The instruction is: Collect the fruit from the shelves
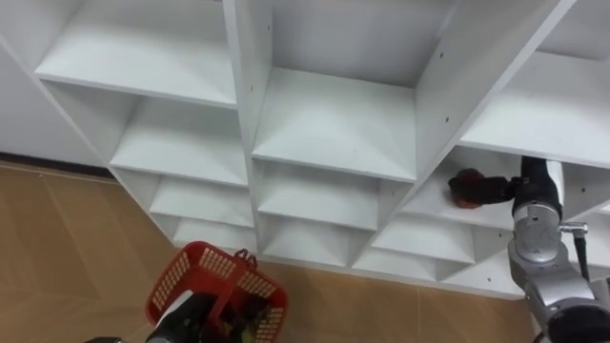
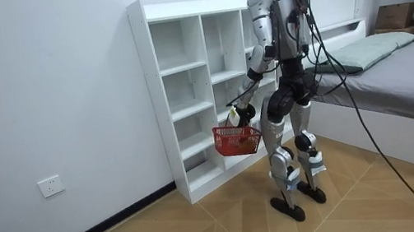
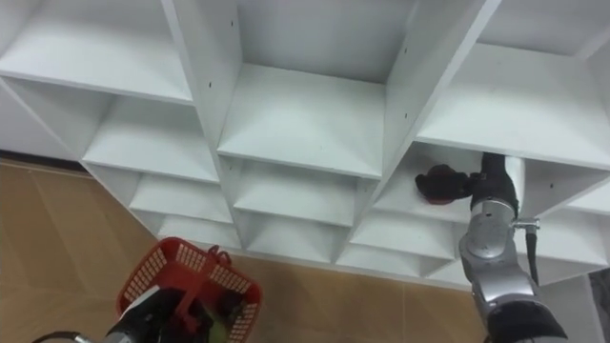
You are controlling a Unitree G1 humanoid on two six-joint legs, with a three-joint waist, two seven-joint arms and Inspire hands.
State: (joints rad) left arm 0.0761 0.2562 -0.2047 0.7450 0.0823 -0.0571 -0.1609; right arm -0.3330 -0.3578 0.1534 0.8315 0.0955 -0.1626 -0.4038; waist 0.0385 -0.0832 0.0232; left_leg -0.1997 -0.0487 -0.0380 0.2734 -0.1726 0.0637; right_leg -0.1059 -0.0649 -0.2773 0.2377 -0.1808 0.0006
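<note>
The robot stands facing the closet (image 1: 334,124). Its right hand (image 1: 488,189) is inside a cell in the closet's right column, fingers spread at a red fruit (image 1: 465,191) lying on that shelf. The fruit looks round, firm, light and smooth, so it may roll; wrapping it round its widest part seems safest. Before the closet's foot, the left hand (image 2: 242,113) clasps the basket (image 1: 176,276) by its handle.

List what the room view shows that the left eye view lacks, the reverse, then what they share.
Room view: the robot standing before the shelf unit, a bed behind it, a wall socket. Left eye view: the right hand at a red fruit inside a right-column compartment. Shared: the white shelf unit and the red basket hanging from the left hand.
</note>
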